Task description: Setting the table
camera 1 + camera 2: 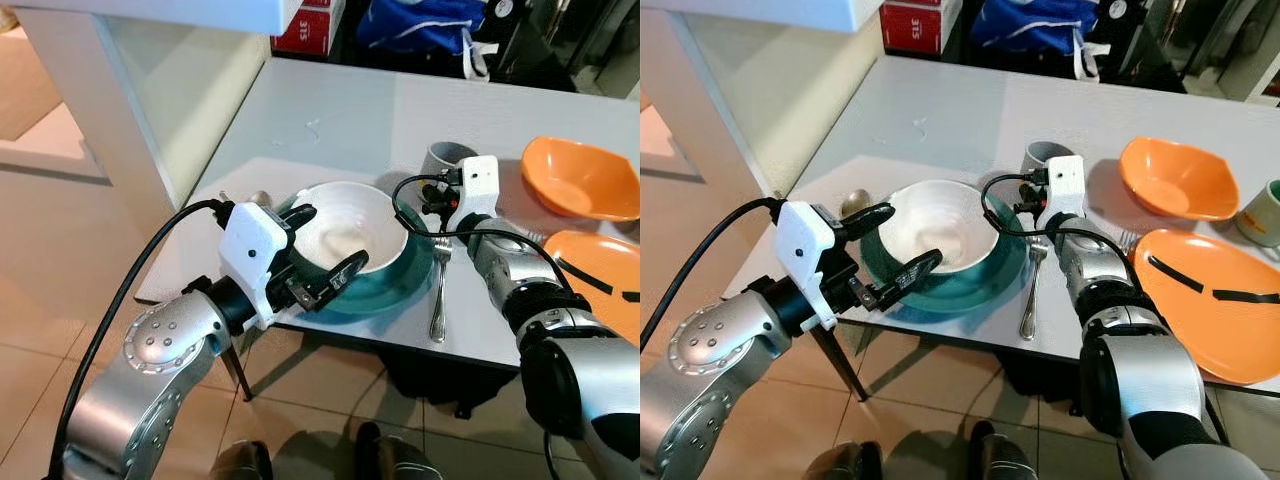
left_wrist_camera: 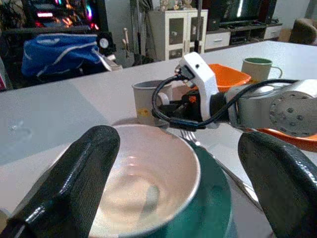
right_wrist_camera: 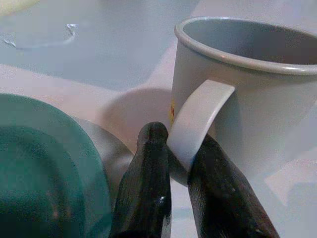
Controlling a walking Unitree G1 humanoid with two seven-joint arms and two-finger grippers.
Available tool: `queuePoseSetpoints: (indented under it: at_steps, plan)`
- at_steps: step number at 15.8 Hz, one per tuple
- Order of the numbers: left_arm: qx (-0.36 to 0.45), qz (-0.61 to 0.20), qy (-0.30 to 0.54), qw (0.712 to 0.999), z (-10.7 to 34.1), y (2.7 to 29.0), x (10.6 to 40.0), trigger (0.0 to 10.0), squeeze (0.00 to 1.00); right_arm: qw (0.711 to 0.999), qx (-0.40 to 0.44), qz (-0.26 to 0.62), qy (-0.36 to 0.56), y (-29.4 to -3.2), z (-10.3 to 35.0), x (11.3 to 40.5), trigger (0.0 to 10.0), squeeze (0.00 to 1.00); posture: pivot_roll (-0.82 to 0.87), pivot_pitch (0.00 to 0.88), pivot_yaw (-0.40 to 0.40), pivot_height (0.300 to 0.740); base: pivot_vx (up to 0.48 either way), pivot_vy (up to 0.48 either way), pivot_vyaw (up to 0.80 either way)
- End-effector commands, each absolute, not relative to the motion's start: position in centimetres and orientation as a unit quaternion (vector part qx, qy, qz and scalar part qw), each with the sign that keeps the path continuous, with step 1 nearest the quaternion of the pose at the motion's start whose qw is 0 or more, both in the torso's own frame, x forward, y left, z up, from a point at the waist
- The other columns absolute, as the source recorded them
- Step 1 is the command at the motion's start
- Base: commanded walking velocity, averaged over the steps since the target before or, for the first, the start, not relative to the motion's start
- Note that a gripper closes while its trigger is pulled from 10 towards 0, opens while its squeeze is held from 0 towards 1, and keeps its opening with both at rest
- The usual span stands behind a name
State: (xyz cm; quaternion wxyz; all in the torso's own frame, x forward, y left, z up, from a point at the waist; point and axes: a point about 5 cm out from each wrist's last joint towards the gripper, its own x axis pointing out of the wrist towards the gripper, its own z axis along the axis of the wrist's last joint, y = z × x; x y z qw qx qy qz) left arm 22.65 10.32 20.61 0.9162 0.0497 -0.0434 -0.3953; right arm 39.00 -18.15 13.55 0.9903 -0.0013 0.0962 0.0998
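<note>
A white bowl (image 1: pixel 345 228) sits on a teal plate (image 1: pixel 398 285) at the near edge of the grey table (image 1: pixel 340 110). My left gripper (image 1: pixel 325 243) is open around the bowl's near rim, one finger (image 2: pixel 89 163) over the bowl and the other (image 2: pixel 280 183) over the plate. A fork (image 1: pixel 440 290) lies right of the plate and a spoon (image 1: pixel 853 203) lies left of it. Behind the fork stands a grey mug (image 1: pixel 447 157). My right gripper (image 3: pixel 181 141) is shut on the mug's handle (image 3: pixel 198 119).
An orange bowl (image 1: pixel 580 178) and an orange plate (image 1: pixel 605 270) lie to the right, with a green-rimmed mug (image 1: pixel 1265 212) beyond them. A piece of white furniture (image 1: pixel 120 90) stands close on the left. A blue bag (image 1: pixel 420 22) sits behind the table.
</note>
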Motion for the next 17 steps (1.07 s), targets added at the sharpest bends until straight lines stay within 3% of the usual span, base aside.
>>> queuePoseSetpoints:
  at_steps: [1,5,6,7,17]
  plan:
    - [0.051,-0.402,-0.038,0.913,20.6,10.3,22.2,10.0,0.00,0.991,-0.004,0.096,0.088,-18.2,14.2,39.3,10.0,0.00,0.10,0.165,-0.036,0.740,0.000,0.000,0.00]
    - [0.051,-0.395,-0.030,0.917,20.7,10.5,21.5,10.0,0.00,0.991,-0.002,0.096,0.091,-18.0,14.4,39.5,10.0,0.00,0.13,0.202,-0.055,0.740,0.000,0.000,0.00]
    - [0.051,-0.393,-0.028,0.918,20.7,10.6,21.3,10.0,0.00,0.991,0.003,0.097,0.091,-17.9,14.5,39.6,10.0,0.75,0.13,0.204,-0.059,0.740,0.000,0.000,0.00]
    - [0.052,-0.390,-0.027,0.919,20.7,10.7,21.2,10.0,0.00,0.990,0.019,0.103,0.090,-17.7,14.7,39.6,10.0,1.00,0.13,0.207,-0.062,0.740,0.000,0.000,0.00]
    - [0.054,-0.385,-0.039,0.920,21.0,10.5,22.3,10.0,0.00,0.993,0.020,0.085,0.075,-19.0,15.8,39.9,10.0,1.00,0.10,0.156,-0.060,0.740,0.000,0.000,0.00]
